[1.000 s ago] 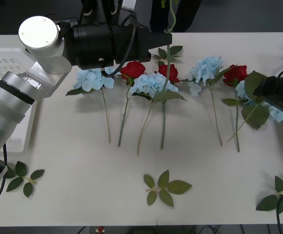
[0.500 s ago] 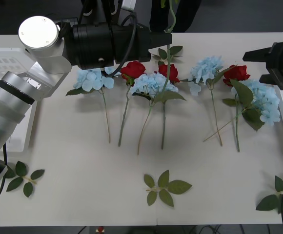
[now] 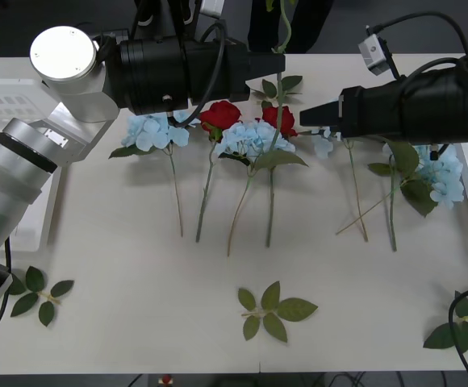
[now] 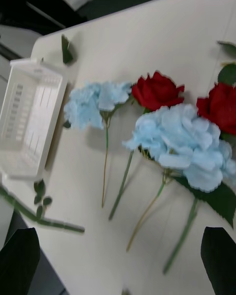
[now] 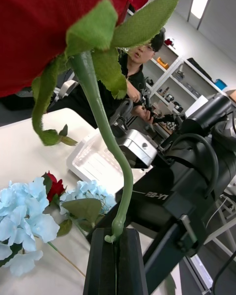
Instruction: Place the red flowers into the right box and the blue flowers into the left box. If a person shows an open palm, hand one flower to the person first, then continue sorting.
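Since the earlier frame the right arm has swung left across the table, and the right gripper (image 3: 305, 110) now hangs over the middle of the flower row w/ fingers (image 4: 19, 255) spread wide, nothing between them. Below it lie a blue flower (image 4: 184, 145) and red roses (image 4: 156, 91). Left gripper (image 5: 116, 255) is clamped on a rose stem (image 5: 105, 132) by the far table edge; left box (image 3: 8, 121) sits under the left arm.

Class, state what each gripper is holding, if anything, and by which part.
The left gripper holds a red rose by the middle of its stem, bloom up. The right gripper is open above the flowers and holds nothing.
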`<state>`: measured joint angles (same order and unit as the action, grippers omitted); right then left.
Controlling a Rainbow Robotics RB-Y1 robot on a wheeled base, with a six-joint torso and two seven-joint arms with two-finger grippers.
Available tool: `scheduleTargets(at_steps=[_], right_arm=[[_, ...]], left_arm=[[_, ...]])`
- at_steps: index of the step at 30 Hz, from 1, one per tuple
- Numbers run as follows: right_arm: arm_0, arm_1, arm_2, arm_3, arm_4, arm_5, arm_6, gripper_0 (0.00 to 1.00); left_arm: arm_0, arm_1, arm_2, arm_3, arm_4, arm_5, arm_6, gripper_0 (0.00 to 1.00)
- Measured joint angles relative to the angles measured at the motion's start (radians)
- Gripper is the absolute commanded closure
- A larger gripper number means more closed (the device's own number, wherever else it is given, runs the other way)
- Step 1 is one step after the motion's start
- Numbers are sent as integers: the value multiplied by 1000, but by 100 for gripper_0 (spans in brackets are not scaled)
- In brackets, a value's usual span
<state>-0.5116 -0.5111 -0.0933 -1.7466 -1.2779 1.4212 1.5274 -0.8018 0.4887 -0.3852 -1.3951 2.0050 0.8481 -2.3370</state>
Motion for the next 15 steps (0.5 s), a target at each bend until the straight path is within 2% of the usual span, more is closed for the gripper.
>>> scheduleTargets(at_steps=[5,8,11,15], right_arm=[[0,-3,-160,30,-128,154,61,5],[0,-3,-205,68,-199,156,132,5],[0,-4,-164,122,-264,74,207,5],[0,-6,-27,197,-324,-56,323,5]], left_arm=[[0,0,0,0,4,0,0,99],[0,0,0,0,4,0,0,100],[0,0,0,0,5,0,0,100],[0,0,0,-1,7,0,0,99]])
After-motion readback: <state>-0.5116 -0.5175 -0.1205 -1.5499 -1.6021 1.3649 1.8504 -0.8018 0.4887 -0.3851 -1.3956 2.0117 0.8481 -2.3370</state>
